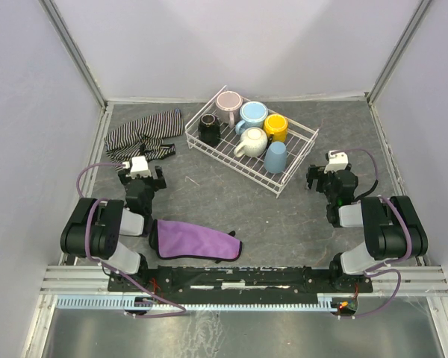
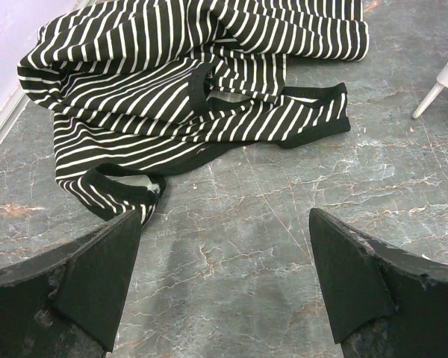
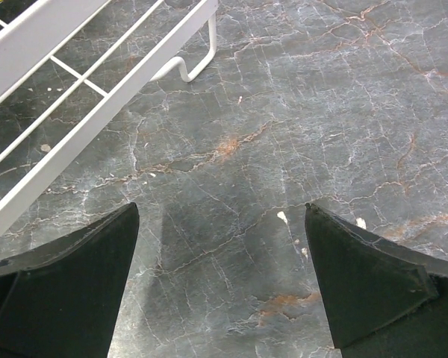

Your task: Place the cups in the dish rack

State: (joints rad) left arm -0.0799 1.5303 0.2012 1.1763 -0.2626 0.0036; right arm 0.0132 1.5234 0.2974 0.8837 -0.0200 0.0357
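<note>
The left arm [image 1: 97, 227] and right arm [image 1: 392, 227] are showing bulky, rounded black joint housings joined by pale grey links. The left purple cable [image 1: 86, 171] is looping out beside its arm, and the right purple cable [image 1: 372, 159] is doing likewise. The left white block [image 1: 140, 165] and right white block [image 1: 337, 157] are capping the wrists. The left gripper [image 2: 225, 220] and right gripper [image 3: 221, 209] are showing matte black, wedge-shaped fingers [image 2: 97, 283] with scuffed, greyish edges.
</note>
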